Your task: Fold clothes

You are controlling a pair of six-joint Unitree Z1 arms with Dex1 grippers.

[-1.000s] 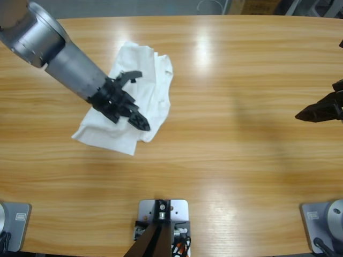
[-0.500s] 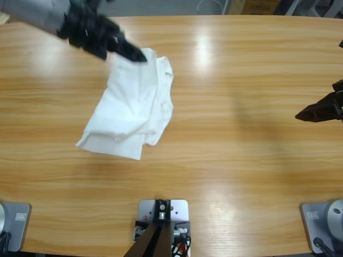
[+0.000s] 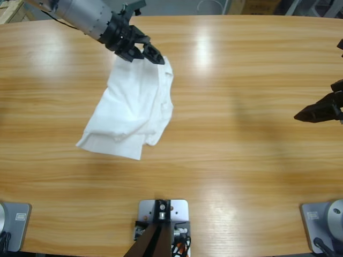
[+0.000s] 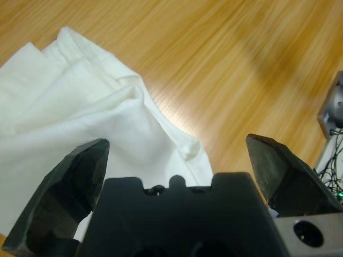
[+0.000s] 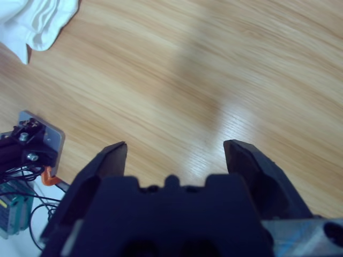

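The clothes are one white T-shirt (image 3: 128,110), lying crumpled and partly folded on the left half of the wooden table (image 3: 241,176). My left gripper (image 3: 151,38) hovers open at the shirt's far edge. In the left wrist view the left gripper (image 4: 177,142) has its jaws wide apart above the shirt's folds (image 4: 80,101), with nothing held. My right gripper (image 3: 303,114) hangs open at the table's right edge, far from the shirt. In the right wrist view the right gripper (image 5: 174,144) looks at bare wood, and a bit of the shirt (image 5: 37,16) shows at the top left corner.
The table's far edge (image 3: 214,17) runs just behind the left gripper. Bare wood stretches between the shirt and the right gripper.
The left arm has lifted off the shirt's middle and swung to its far edge, jaws still open. The shirt settled slightly lower and flatter. The right gripper has not moved.
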